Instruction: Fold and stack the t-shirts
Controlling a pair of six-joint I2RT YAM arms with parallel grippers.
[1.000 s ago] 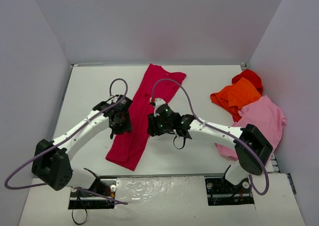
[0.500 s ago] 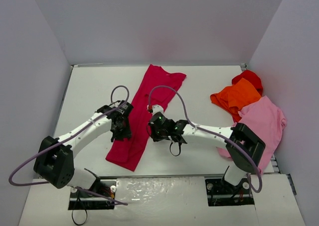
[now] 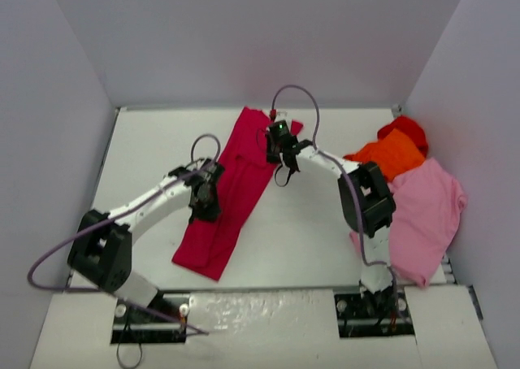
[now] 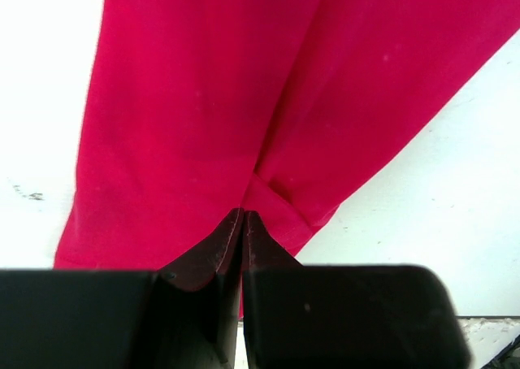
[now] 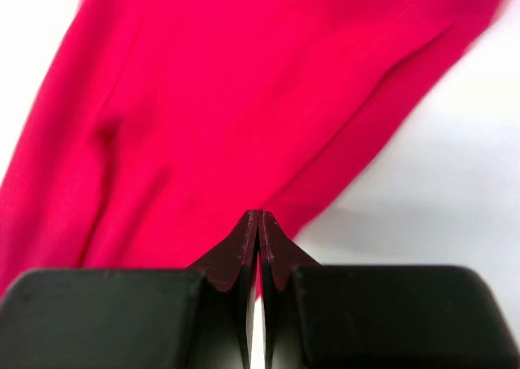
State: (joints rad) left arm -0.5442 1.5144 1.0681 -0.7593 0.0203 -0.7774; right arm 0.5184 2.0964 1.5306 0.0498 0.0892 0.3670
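Item: crimson t-shirt (image 3: 231, 194), a long narrow strip laid aslant on the bench (image 3: 154, 141), running from the far middle toward the near left. My left tool (image 4: 244, 213) is pressed together over the middle of the strip's width, about halfway along. My right tool (image 5: 258, 214) is likewise pressed together, over the right edge near the far end. I cannot tell whether either has a layer of cloth nipped between its tips. Other stock sits heaped at the right, well apart from the strip: orange t-shirt (image 3: 390, 154), bright red t-shirt (image 3: 406, 128) behind it, light pink t-shirt (image 3: 426, 210) nearest. Risks: if a tip holds only one layer or none, any lift would leave the strip behind or pull the lengthwise fold open. With my two tools at unequal distances along the strip, a pull could skew it. A small tuck by the left tool may crease in. Containers: none seen, so no contents to list.
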